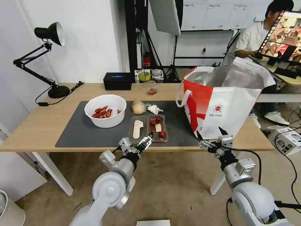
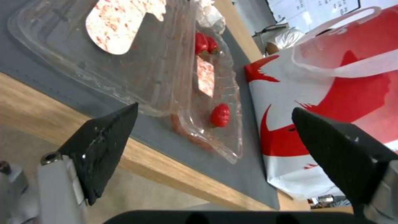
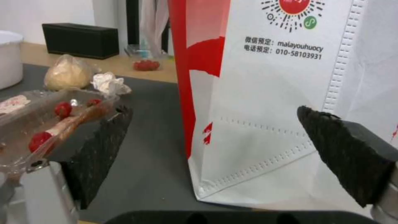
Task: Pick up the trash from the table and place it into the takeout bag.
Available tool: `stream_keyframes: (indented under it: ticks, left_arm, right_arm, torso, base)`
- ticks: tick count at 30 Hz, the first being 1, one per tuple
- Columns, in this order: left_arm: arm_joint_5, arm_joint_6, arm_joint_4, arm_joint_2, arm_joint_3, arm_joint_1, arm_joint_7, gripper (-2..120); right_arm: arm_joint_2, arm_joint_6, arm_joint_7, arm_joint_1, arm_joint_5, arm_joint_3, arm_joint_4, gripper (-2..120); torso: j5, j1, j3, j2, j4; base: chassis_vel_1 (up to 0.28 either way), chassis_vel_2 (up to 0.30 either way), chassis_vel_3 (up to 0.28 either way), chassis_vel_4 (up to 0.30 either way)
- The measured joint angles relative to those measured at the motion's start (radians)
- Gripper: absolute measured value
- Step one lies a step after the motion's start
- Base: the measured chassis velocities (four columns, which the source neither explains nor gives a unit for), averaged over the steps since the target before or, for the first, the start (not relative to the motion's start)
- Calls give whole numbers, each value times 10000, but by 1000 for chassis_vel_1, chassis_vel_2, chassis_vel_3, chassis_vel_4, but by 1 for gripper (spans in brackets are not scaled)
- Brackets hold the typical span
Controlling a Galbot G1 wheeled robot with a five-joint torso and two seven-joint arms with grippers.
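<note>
1. Broadly, the desk (image 1: 37,125) is the biggest thing, light wood, carrying a dark mat (image 1: 81,131) that spans most of its middle.
2. Next, the bag (image 1: 219,103) stands upright on the right end of the mat, its mouth open, foil lining showing, a white handle hanging on its left side.
3. The bowl (image 1: 106,110) sits on the left part of the mat with red scraps inside.
4. The tray (image 1: 149,128) lies opened flat on the mat near the front edge, between bowl and bag, with a few tomatoes in its right half.
5. The left gripper (image 1: 147,139) hangs at the front edge of the desk just before the tray's near end; its fingers (image 2: 105,141) are spread apart and empty, and in the left wrist view the tray's near corner lies between them, a little beyond the tips.
6. The right gripper (image 1: 210,133) sits at the front edge by the bag's lower front corner; its fingers (image 3: 344,152) are spread wide and hold nothing, with the bag's bottom corner framed between them in the right wrist view.
7. The wrapped lump (image 1: 138,107) rests behind the tray.
8. The tissue (image 1: 154,109) lies just right of the lump, well away from both grippers.
</note>
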Motion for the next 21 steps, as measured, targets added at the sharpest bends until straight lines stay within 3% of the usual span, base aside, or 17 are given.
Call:
stream_keyframes:
  ticks: [21]
  left_arm:
    - [-297,63,483,-33,181,-510,-734,100]
  right_arm:
    - [4,16,8,147,-8,-47,-250,100]
  torso:
    - [1,-1,-2,1,0]
  base:
    - [0,0,0,0]
